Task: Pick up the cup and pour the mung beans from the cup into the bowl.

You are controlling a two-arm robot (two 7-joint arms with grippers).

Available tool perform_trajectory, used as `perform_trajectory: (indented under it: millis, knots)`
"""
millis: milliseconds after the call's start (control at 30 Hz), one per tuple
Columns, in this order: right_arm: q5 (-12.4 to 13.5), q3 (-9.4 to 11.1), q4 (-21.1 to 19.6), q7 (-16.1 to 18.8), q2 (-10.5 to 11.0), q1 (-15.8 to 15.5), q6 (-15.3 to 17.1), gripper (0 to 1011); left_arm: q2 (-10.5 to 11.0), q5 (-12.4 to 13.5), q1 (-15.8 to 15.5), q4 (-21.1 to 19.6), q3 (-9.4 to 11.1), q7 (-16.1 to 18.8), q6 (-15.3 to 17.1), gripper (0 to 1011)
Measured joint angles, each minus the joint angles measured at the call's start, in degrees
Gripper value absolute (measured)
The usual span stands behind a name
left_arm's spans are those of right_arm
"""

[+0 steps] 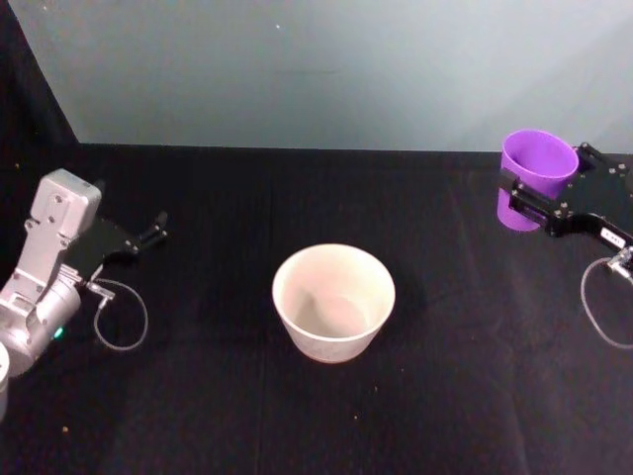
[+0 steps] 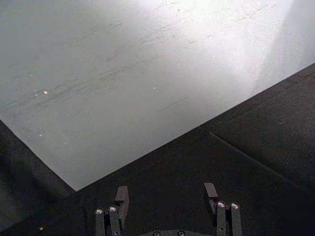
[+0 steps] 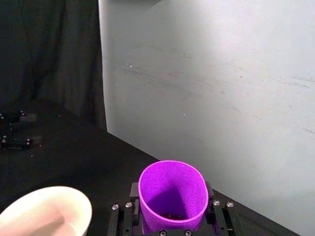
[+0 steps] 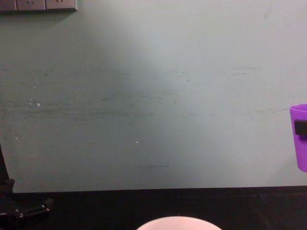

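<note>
The purple cup [image 1: 535,175] is held upright above the table at the far right, with my right gripper [image 1: 534,203] shut on its walls. In the right wrist view the cup [image 3: 172,196] sits between the fingers [image 3: 134,192], and a few dark mung beans [image 3: 173,215] lie at its bottom. The chest view catches the cup [image 4: 300,139] at the right edge. The pale bowl [image 1: 333,300] stands mid-table, left of the cup and apart from it; its rim also appears in the right wrist view [image 3: 47,211] and chest view [image 4: 178,222]. My left gripper [image 1: 153,230] rests open at the left, its fingers [image 2: 121,199] spread.
A black cloth covers the table [image 1: 198,396]. A pale wall [image 1: 316,69] rises close behind it. Loose cables [image 1: 124,322] loop by the left arm and the right arm [image 1: 603,307].
</note>
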Motion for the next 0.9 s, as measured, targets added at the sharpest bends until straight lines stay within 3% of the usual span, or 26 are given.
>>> perform_trajectory:
  millis: [900]
  knots:
    - [-0.1,-0.1,0.0,0.0,0.0,0.0,-0.1,733,0.0,0.0,0.0,0.0,0.0,0.0,0.0,1000]
